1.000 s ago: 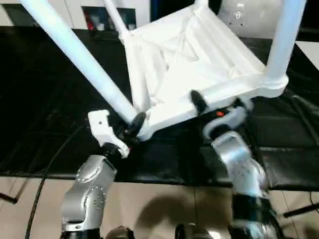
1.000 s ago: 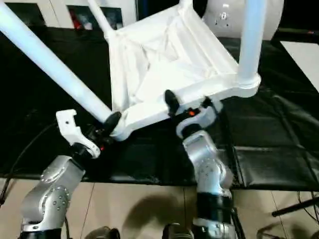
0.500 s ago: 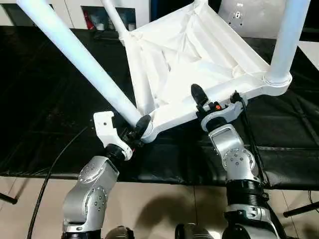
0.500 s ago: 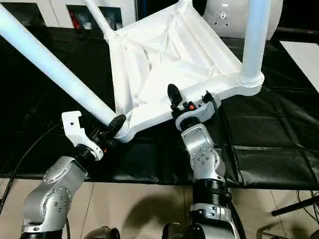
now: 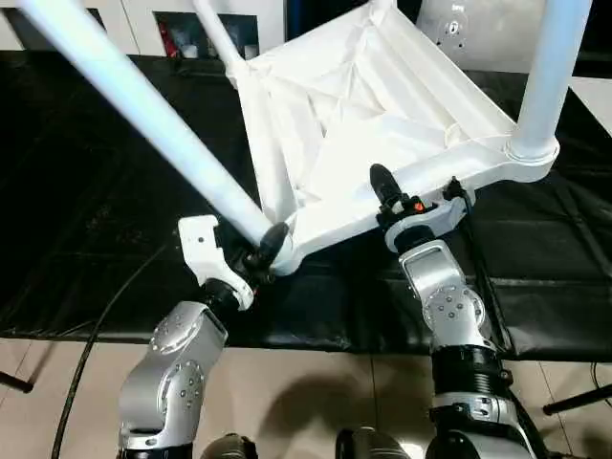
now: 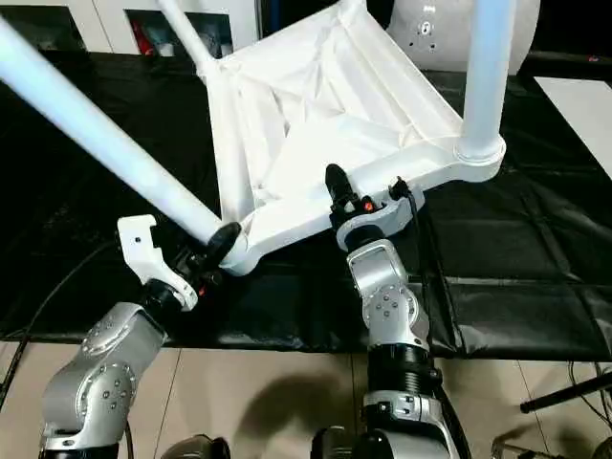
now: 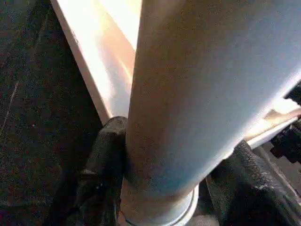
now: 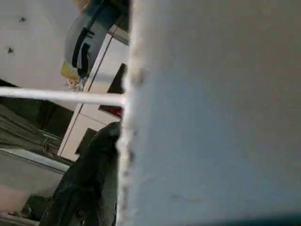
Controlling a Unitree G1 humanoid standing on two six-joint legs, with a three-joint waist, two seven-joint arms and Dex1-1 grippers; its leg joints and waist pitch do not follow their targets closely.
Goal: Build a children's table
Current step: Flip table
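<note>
The children's table lies upside down and tilted on the black mat, its ribbed underside (image 5: 354,105) facing me. Three legs show in their corner sockets: a long one (image 5: 143,115) slanting to the upper left, one at the right corner (image 5: 545,76), and a thin far one (image 5: 215,33). My left gripper (image 5: 266,247) is shut on the slanting leg just above its socket. In the left wrist view a black finger (image 7: 106,155) presses each side of that leg (image 7: 188,94). My right gripper (image 5: 387,196) sits at the top's near rim (image 5: 335,225), which also shows white (image 8: 211,117) in the right wrist view.
A black mat (image 5: 96,191) covers the work surface, with its front edge just ahead of my forearms and tan floor below it. A black cable (image 5: 105,306) runs down at the left. White cabinets (image 5: 143,19) and a pale rounded object (image 5: 459,24) stand behind.
My right gripper has settled on the near rim and its jaws have narrowed around it. The left grip on the leg is unchanged. The view has shifted slightly.
</note>
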